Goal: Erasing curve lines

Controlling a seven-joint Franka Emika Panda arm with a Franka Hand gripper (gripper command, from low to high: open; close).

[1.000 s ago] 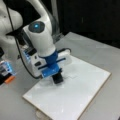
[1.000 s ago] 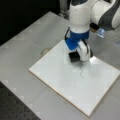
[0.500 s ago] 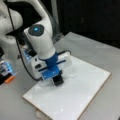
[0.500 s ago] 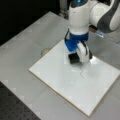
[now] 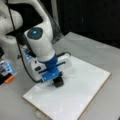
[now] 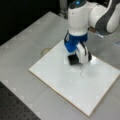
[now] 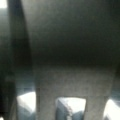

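Tool: the arm's tool (image 6: 74,58) is down on the flat white rectangular board (image 6: 62,82), clamped around a black rectangular eraser block (image 5: 58,82) that rests on the board in both front views.
Curve lines: a thin dark wavy marker squiggle (image 6: 81,72) lies just beside the block, toward a front view's bottom right.
Tabletop: the grey tabletop (image 6: 22,47) carries the board.
Wrist view: dark blurred shapes with bright white patches along the bottom.
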